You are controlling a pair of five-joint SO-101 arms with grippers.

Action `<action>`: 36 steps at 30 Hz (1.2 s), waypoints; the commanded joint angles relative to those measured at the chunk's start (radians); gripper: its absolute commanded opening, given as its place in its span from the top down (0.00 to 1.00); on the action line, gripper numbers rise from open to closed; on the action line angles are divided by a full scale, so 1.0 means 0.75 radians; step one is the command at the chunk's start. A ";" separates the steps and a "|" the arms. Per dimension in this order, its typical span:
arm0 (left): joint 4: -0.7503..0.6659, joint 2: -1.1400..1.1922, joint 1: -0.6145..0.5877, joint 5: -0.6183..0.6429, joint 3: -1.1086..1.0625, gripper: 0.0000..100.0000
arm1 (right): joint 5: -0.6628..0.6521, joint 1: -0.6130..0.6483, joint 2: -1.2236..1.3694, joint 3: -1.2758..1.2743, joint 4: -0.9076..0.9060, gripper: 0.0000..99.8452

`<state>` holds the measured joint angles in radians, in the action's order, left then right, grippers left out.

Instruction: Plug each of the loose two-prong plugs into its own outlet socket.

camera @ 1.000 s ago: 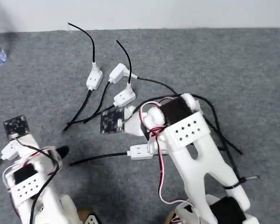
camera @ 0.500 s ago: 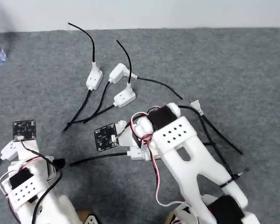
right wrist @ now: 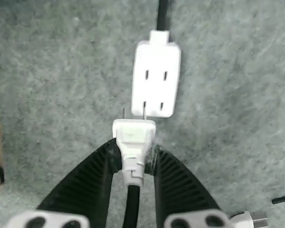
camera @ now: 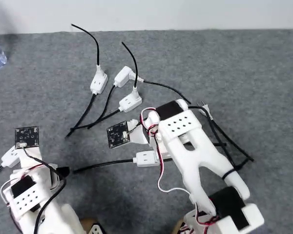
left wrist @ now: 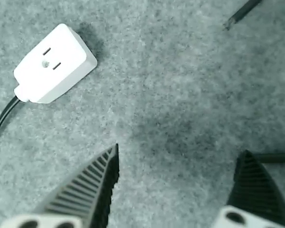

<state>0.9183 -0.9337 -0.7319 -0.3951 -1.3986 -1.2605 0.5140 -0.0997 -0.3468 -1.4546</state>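
Observation:
My right gripper (right wrist: 133,154) is shut on a white two-prong plug (right wrist: 134,137). Its prongs point at a white outlet block (right wrist: 156,84) on the grey carpet, and one prong tip overlaps the block's near edge. That block (camera: 147,158) lies beside the right arm (camera: 185,129) in the high view. My left gripper (left wrist: 180,156) stands open and empty above bare carpet, with a white single outlet (left wrist: 54,63) lying off to one side. Another loose plug (camera: 204,107) lies by the right arm.
Three more white outlets (camera: 98,80) (camera: 123,75) (camera: 130,101) with black cords sit at the back centre. Black cords (camera: 229,141) trail around the right arm. A cord end (left wrist: 242,12) shows in the left wrist view. The carpet's far right is open.
The right arm pulled back toward the front, uncovering the loose plug, then eased forward again beside the outlet block. The left arm shifted slightly right and toward the front.

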 commanded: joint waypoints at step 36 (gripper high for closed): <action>-0.004 -0.016 0.004 -0.010 0.009 0.64 | -0.043 -0.060 0.148 0.092 0.099 0.99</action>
<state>0.9183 -0.9337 -0.7319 -0.3951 -1.3986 -1.2835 0.4710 0.0000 -0.3284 -1.3901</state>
